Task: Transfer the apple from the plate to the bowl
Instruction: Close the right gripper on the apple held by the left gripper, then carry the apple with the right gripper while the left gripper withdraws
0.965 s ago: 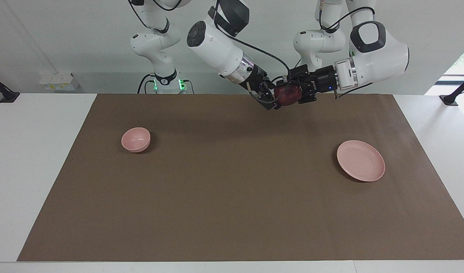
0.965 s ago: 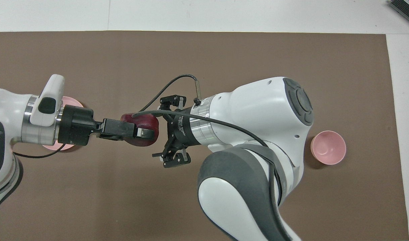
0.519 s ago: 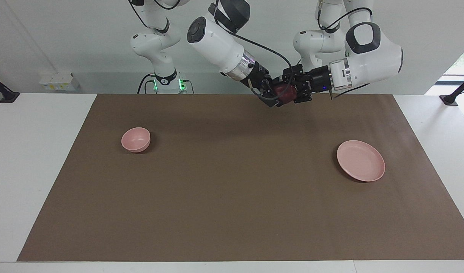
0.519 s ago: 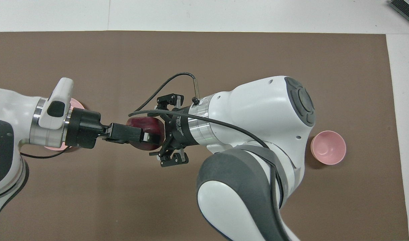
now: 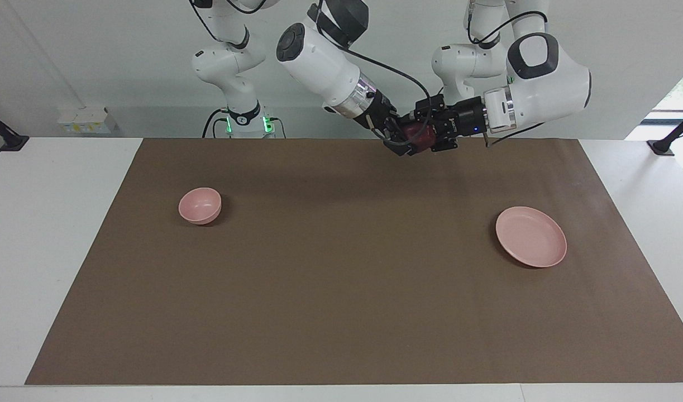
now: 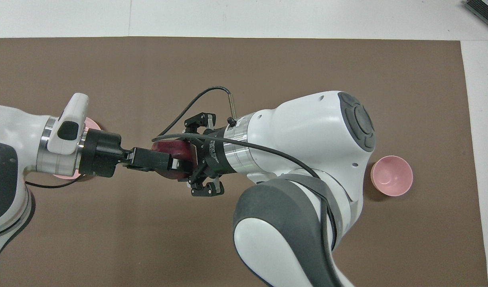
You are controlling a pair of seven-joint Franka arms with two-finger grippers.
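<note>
The apple [image 5: 418, 135] hangs in mid-air over the brown mat [image 5: 341, 279], about midway from front to back, caught between two grippers that meet head-on. The left gripper [image 5: 432, 135] is pinched on it from the plate's side; the right gripper [image 5: 404, 140] has come in from the bowl's side with its fingers around the fruit, though whether they have fully bitten cannot be told from here. The plate [image 5: 531, 236] lies bare, well apart from the apple toward the left arm's end, and the bowl [image 5: 200, 205] waits well apart toward the right arm's end. The risk looks plain: if the left gripper lets go before the right has a firm hold, the round apple could slip out, drop to the mat and roll. Both pulling at once could also twist it loose, and a skewed grip might fail over the narrow bowl.
</note>
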